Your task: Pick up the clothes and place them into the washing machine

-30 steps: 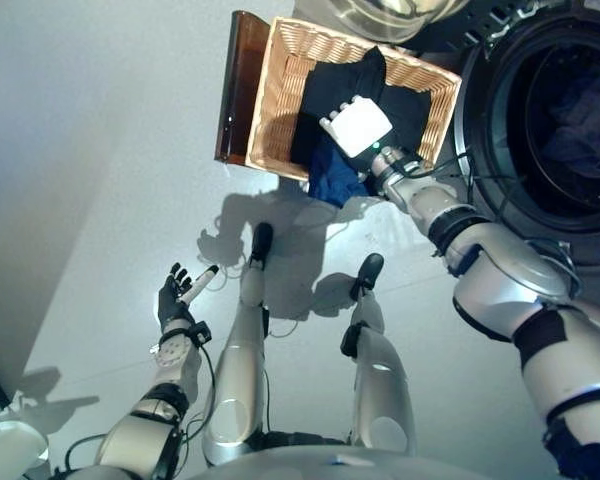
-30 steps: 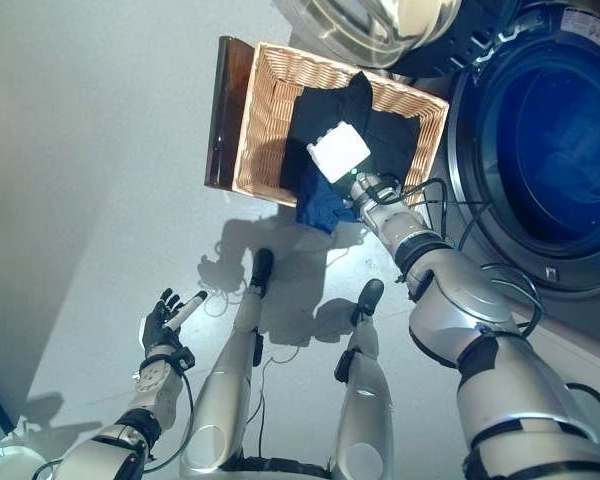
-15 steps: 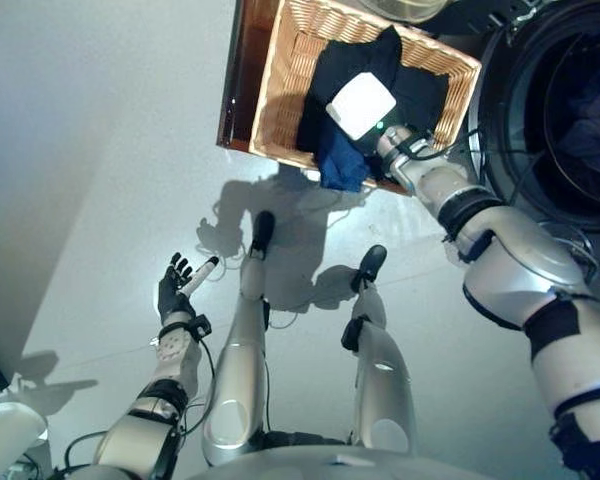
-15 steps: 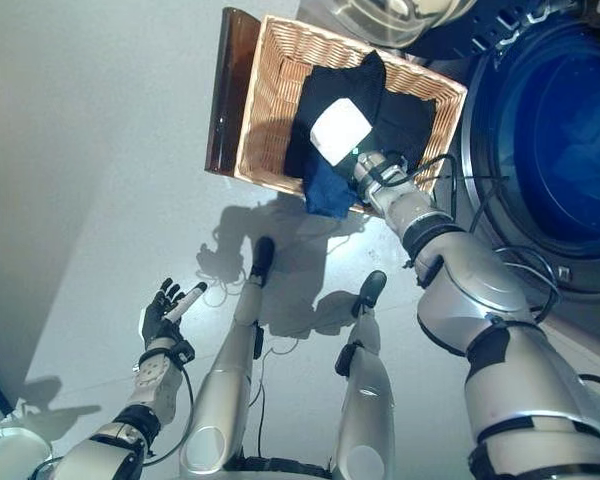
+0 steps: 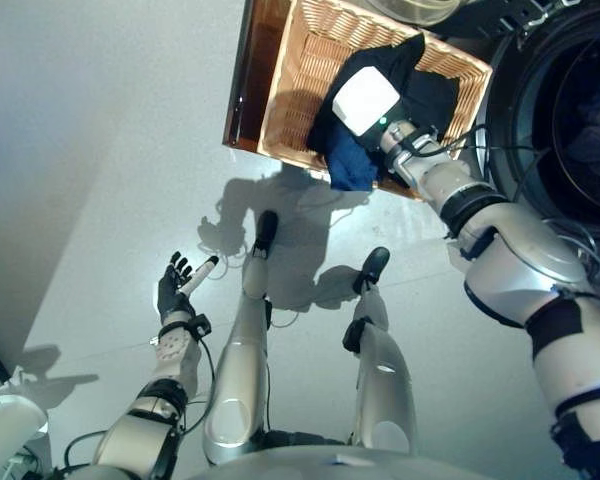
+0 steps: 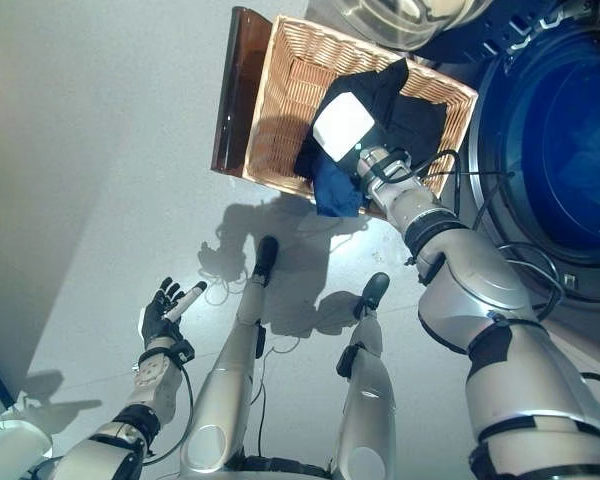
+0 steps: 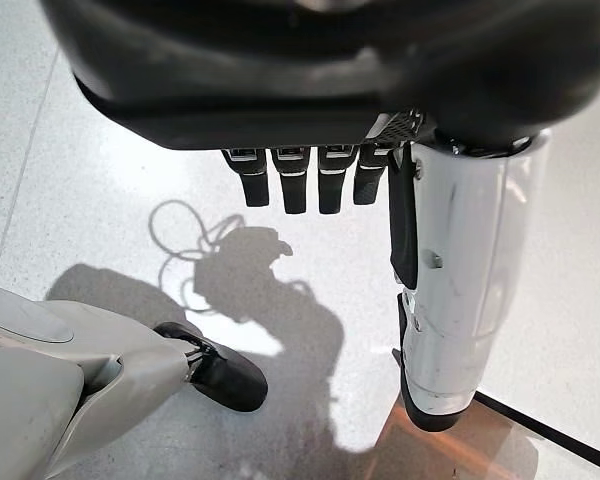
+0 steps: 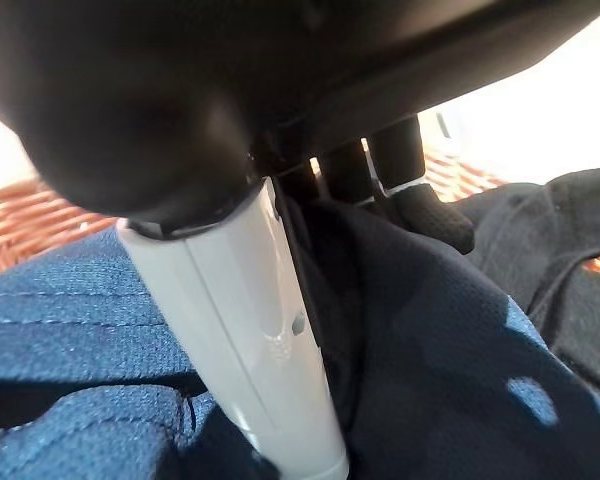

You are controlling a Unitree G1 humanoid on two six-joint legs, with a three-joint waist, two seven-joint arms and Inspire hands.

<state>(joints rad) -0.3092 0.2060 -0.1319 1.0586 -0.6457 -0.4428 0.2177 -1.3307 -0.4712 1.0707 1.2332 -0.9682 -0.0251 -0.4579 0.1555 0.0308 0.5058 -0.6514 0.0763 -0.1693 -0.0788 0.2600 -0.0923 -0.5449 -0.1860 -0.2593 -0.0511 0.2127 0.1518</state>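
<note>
A shallow wicker basket (image 5: 298,62) holds dark clothes: a black garment (image 5: 432,96) and a dark blue one (image 5: 350,166) that hangs over the basket's near rim. My right hand (image 5: 365,100), with its white back, is down on the pile in the basket. In the right wrist view its thumb (image 8: 248,340) and curled fingers (image 8: 425,205) pinch a fold of the dark blue cloth (image 8: 440,350). The washing machine's open drum (image 5: 580,110) is just right of the basket. My left hand (image 5: 175,290) is low on the left, open and empty, with straight fingers (image 7: 295,182).
The basket rests on a low dark brown box (image 5: 244,80). The machine's open glass door (image 6: 410,14) is behind the basket. Some cloth lies inside the drum. Pale floor spreads to the left and front.
The camera has shifted, so the whole scene sits a little further right. My right hand stays on the clothes, and the black cloth has bunched toward it. The left hand has not moved.
</note>
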